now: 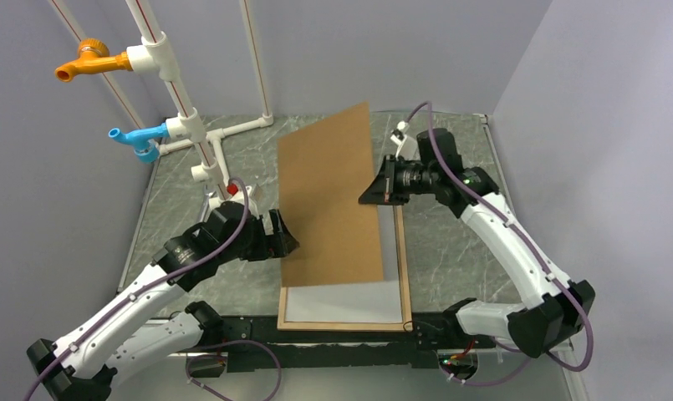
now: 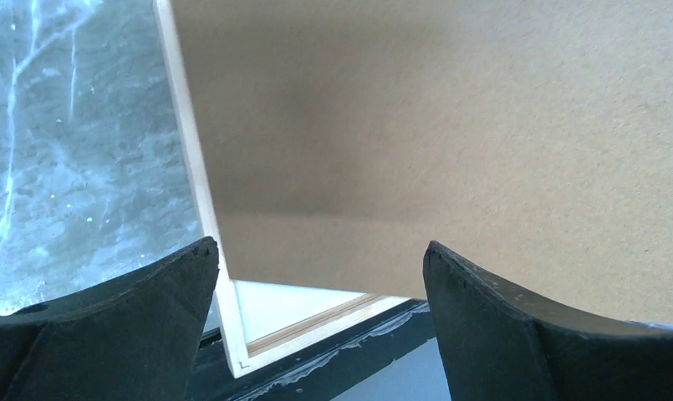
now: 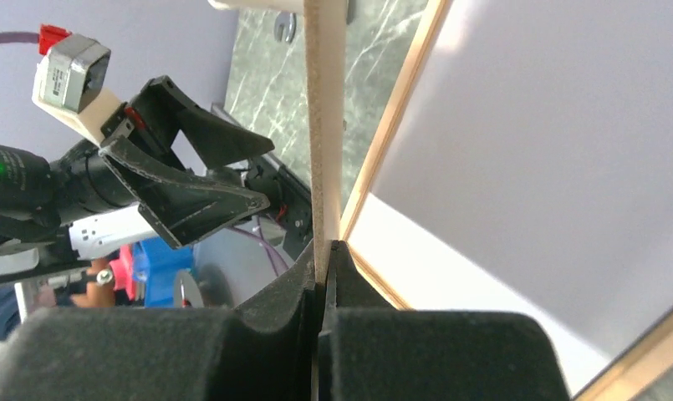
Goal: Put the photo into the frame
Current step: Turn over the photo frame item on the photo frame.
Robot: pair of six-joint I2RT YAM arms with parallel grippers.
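Brown fibreboard is catching the eye from above: the backing board (image 1: 328,192) is tilting up steeply over the far part of the frame (image 1: 407,259), which is lying flat on the marbled table (image 1: 458,242), near and centre. The right gripper (image 1: 373,190) is pinching the board's right edge. The left gripper (image 1: 287,238) is hovering at its left edge, fingers spread. Inside the frame's near end a white sheet is showing, reading as the photo (image 1: 341,302) lying back-up.

Over to the left wrist: both black fingers (image 2: 149,317) are standing wide apart, gripping nothing. The board's brown face is filling the view beyond them, with the frame's left strip running beneath.

Right wrist now: the pads (image 3: 291,292) are pressing together on the board's thin edge, with the frame and white sheet lying just right of it.
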